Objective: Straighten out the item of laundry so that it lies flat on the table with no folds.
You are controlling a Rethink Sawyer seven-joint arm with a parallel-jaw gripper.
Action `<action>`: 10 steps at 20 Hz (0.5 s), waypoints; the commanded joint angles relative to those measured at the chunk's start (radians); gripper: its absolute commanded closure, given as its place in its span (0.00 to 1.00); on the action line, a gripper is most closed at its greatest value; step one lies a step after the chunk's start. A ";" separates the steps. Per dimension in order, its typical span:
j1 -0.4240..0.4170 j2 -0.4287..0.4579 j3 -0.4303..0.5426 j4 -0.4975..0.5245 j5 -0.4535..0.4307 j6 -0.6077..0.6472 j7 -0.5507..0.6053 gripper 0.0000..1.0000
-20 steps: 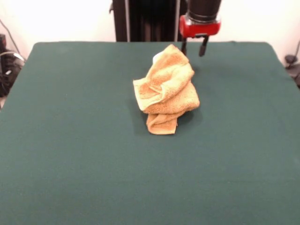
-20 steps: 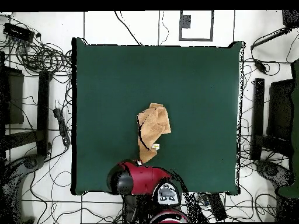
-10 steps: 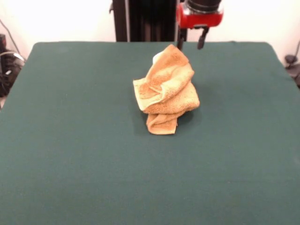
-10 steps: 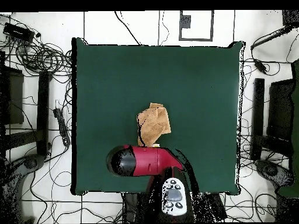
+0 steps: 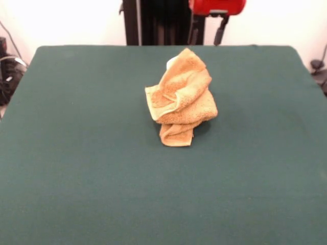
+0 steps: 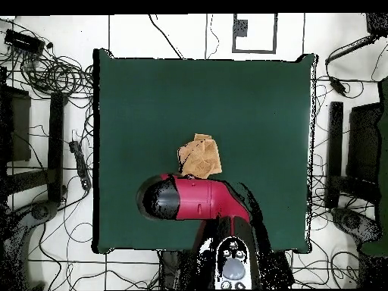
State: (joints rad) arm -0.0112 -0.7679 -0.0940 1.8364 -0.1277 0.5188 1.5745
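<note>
The golden-orange towel [image 5: 181,99] lies crumpled in a folded heap on the green table [image 5: 76,153], a little beyond its middle. My gripper [image 5: 207,37] hangs at the top edge of the front view, above and behind the towel's far end, clear of it. Its two dark fingers [image 5: 220,30] stand apart with nothing between them. In the overhead view the red and black arm [image 6: 193,198] reaches over the table's near part and covers the towel's [image 6: 201,157] near end; the gripper itself is hidden under it.
The robot's dark pedestal [image 5: 163,23] stands behind the table's far edge. Cables and equipment [image 6: 45,72] lie on the floor around the table [image 6: 258,98].
The gripper has risen away from the towel's far end, so only its lower part shows now. In the overhead view the arm has swung further over the towel. The towel has not moved.
</note>
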 commanded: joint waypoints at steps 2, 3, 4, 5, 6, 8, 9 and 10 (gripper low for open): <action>0.035 0.286 -0.018 0.012 -0.054 -0.218 0.233 0.00; 0.032 0.319 -0.019 0.021 -0.049 -0.301 0.255 0.00; 0.022 0.347 -0.013 0.028 -0.039 -0.367 0.260 0.00; 0.009 0.367 0.000 0.032 -0.029 -0.398 0.256 0.00; -0.002 0.383 0.008 0.035 -0.025 -0.433 0.250 0.00; -0.016 0.397 0.018 0.031 -0.019 -0.451 0.226 0.00; -0.018 0.398 0.020 0.032 -0.013 -0.443 0.214 0.00; -0.015 0.400 0.016 0.028 -0.003 -0.431 0.209 0.00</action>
State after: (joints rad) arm -0.0279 -0.5059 -0.1269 1.8302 -0.1323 0.1324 1.5745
